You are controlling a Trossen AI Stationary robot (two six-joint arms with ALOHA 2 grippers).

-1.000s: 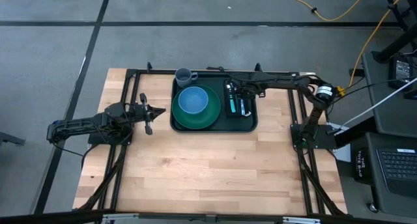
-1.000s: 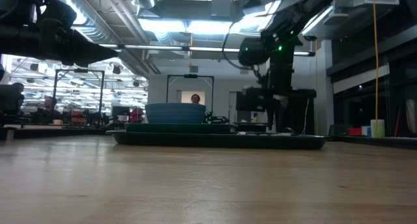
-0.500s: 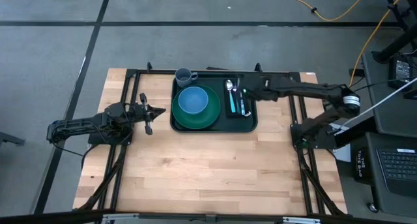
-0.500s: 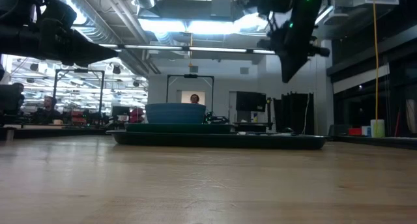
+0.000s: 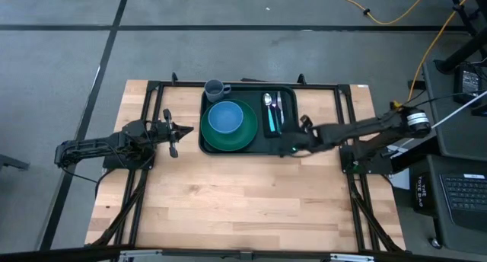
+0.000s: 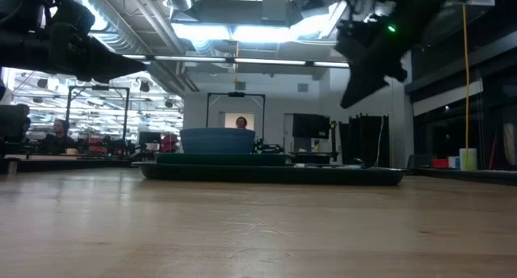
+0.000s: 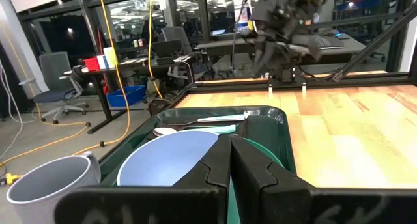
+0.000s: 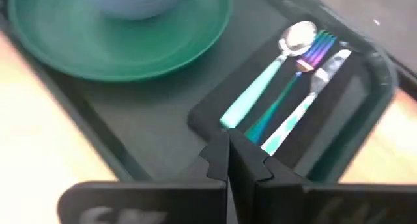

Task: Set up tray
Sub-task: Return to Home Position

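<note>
While the left hand point(image 5: 173, 130) waits closed beside the tray point(image 5: 260, 145), the right hand point(image 5: 288, 149), fingers point(image 8: 217, 162) pressed together and empty, hovers over its near right corner; the tray sits at the tabletop's point(image 5: 243, 201) far middle, holding plate point(image 5: 242, 140), bowl point(image 5: 225, 118) and cutlery point(image 5: 274, 113) on a napkin point(image 8: 332, 120).

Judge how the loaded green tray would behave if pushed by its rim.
Probably stiff: the tray has a raised rim, likely moulded plastic, so it should slide flat on the wooden table. The green plate and blue bowl load one side, so an off-centre push may turn it. The spoon, fork and knife lie loose on the black napkin and could shift.
</note>
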